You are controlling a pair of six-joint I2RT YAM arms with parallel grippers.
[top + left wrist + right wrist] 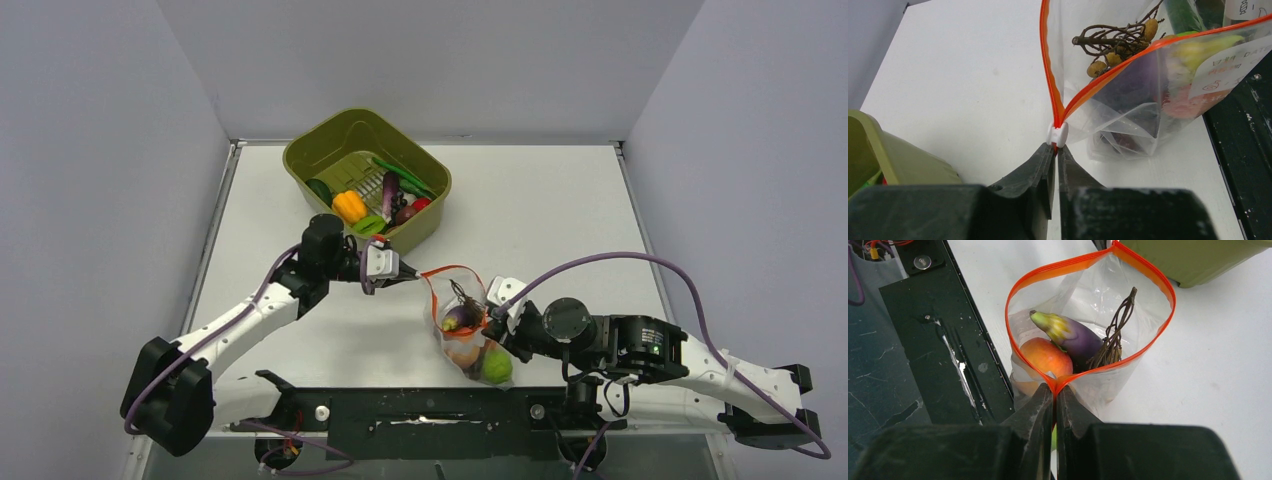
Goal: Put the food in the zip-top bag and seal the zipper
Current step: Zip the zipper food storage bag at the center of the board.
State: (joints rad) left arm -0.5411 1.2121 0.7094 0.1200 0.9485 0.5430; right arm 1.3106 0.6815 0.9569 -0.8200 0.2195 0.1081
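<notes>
1. Near the front edge of the table (pixel 560 200), a little right of centre, the bag (pixel 465 320) sits stretched between the two arms with its mouth gaping wide.
2. Inside it I can see a purple eggplant (pixel 1073 335), an orange fruit (pixel 1045 356), a green fruit (pixel 497 367) and a bare grape stem (pixel 1113 335) with a few pale nubs on it, so part of the loading is done.
3. The zipper (pixel 1020 285) runs as an open orange loop round the mouth. The two sides meet only at the ends, so none of the sealing is done.
4. A small white slider (pixel 1058 134) sits at the far end of the strip, touching the tips of the left gripper (pixel 1055 150). That gripper's jaws are pressed together on the end of the zipper just behind it.
5. The right gripper (pixel 1054 390) has its jaws clamped tight on the opposite end of the zipper, on the side nearest the arm bases.
6. Further back, the green tub (pixel 310 150) holds more food: a yellow pepper (pixel 349 206), another eggplant (pixel 389 186), green beans (pixel 400 175) and something red (pixel 418 205).
7. My reading is that the task is partway through. If all of that food is meant for the bag, most of the loading is left. Either way, the whole zipper has to be closed.
</notes>
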